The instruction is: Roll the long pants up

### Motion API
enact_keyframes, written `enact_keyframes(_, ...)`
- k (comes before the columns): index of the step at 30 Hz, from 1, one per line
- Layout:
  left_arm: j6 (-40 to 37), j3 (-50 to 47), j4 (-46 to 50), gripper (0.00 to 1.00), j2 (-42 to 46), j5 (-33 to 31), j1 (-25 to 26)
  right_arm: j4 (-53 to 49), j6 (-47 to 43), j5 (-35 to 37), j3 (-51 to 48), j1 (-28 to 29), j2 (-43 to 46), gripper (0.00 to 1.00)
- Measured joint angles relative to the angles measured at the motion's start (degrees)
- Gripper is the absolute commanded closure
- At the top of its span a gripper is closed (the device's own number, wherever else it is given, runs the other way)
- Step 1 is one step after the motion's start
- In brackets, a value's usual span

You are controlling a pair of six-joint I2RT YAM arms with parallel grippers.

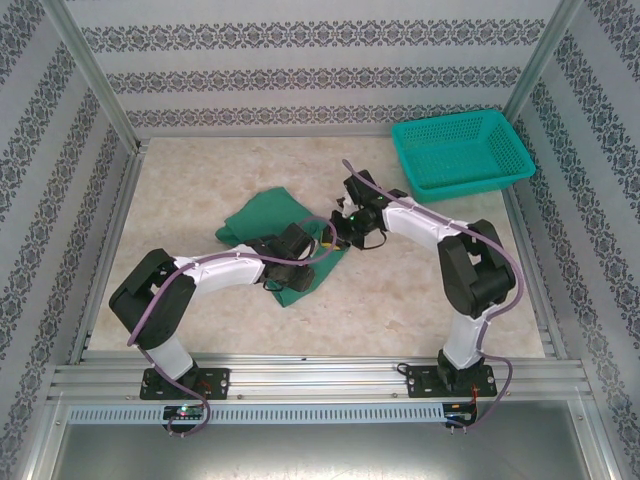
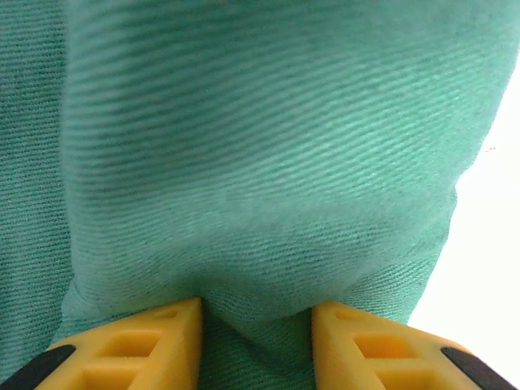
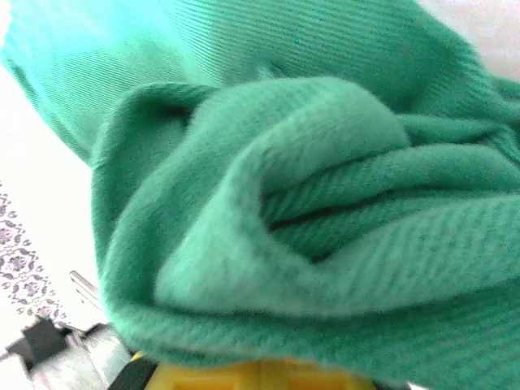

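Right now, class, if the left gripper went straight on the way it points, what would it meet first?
The long pants: their green cloth bunches between the fingers of the left gripper and blocks the way just ahead. What lies behind the cloth is hidden.

Looks like a robotics lab test cell rather than a lived-in room. Boxed in by bare aluminium frame posts [image 1: 95, 75], with patterned wallpaper panels [image 1: 310, 60] hung as mock walls. Floored with a marble-look desk [image 1: 400, 310], left arm [image 1: 215, 270] and right arm [image 1: 470, 270] bolted to a slotted metal rail [image 1: 320, 378] along the bottom edge.
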State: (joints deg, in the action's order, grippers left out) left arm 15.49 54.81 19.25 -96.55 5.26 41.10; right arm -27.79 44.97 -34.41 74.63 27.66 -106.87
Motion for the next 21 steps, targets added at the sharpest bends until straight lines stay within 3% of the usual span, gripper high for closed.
enact_keyframes(4,0.0,0.1,-0.2,0.60,-0.2,0.6,-0.3,0.7,0.0,-2.0,3.6,0.0,-8.4,1.00)
enact_keyframes(8,-0.2,0.1,0.0,0.46,0.2,0.2,-0.2,1.5,0.0,-5.6,4.4,-0.8,-12.2,1.00)
enact_keyframes(12,-1.9,-1.2,1.8,0.36,3.6,-6.8,3.5,2.6,0.2,-6.8,4.0,-0.8,-12.5,1.00)
enact_keyframes(14,-3.7,-1.6,3.6,0.00,6.0,-11.6,7.9,3.9,0.5,-7.2,2.9,-0.8,-12.1,1.00)
enact_keyframes(18,-8.0,0.3,6.1,0.00,6.0,-20.0,15.7,7.5,1.2,-7.3,-0.2,-0.9,-10.5,1.00)
enact_keyframes(21,-11.0,3.0,7.6,0.00,2.1,-25.6,18.1,9.7,1.7,-7.5,-2.4,-0.9,-9.3,1.00)
